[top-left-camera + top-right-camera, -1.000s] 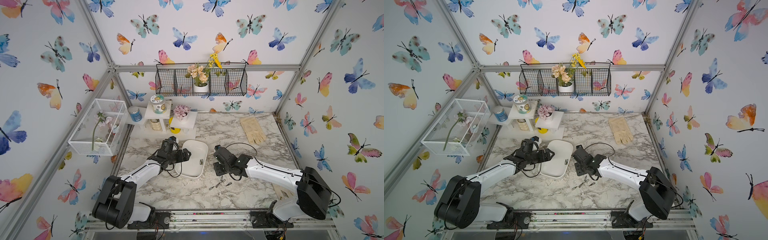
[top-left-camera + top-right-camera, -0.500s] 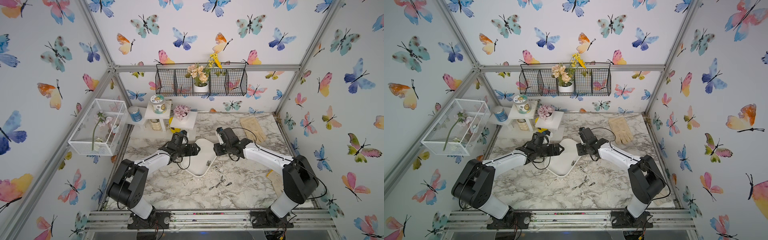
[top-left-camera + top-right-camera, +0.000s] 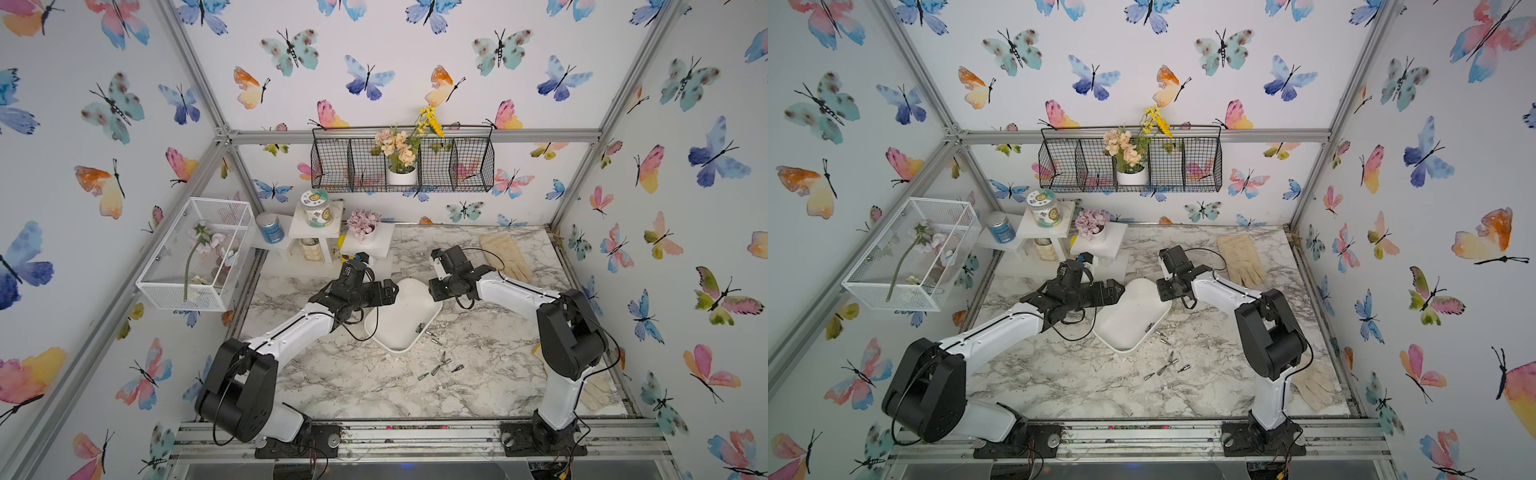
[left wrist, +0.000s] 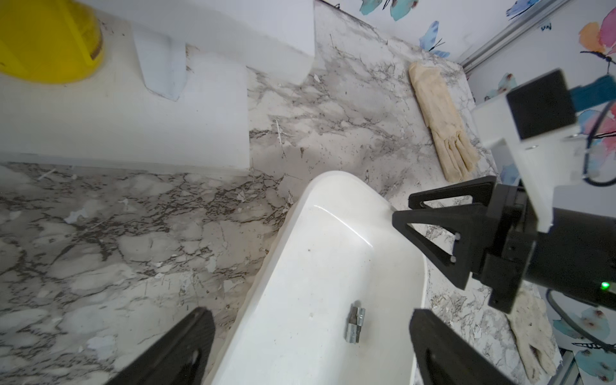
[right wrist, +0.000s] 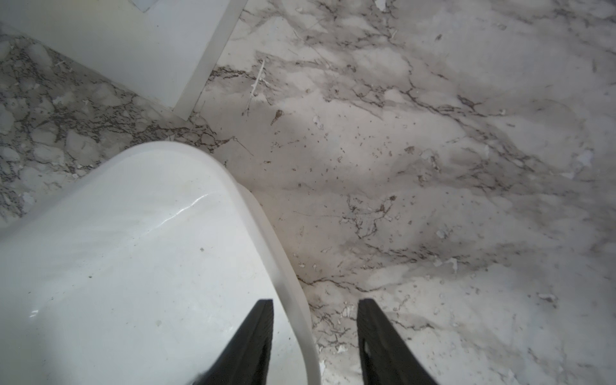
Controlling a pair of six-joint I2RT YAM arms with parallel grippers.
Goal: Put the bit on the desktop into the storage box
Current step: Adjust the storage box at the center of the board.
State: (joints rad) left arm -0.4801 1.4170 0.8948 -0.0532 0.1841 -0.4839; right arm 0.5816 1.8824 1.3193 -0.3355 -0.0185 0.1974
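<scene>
We show the storage box (image 3: 399,316) set askew in the middle of the tabletop (image 3: 353,382), with bits lying inside it near a long wall. Loose bits (image 3: 440,365) lie on the tabletop just beside the box and near its corner. The left pincer (image 4: 308,311) hangs wide apart over the box; the right pincer (image 5: 315,301), jaws apart, straddles its rim

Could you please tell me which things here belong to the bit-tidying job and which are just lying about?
Job: storage box; the bits lying in it; loose bits on the desktop.

Lying about: beige glove; second glove; black wire basket; white mesh cage; blue tin; patterned jar; pink flower pot.
</scene>
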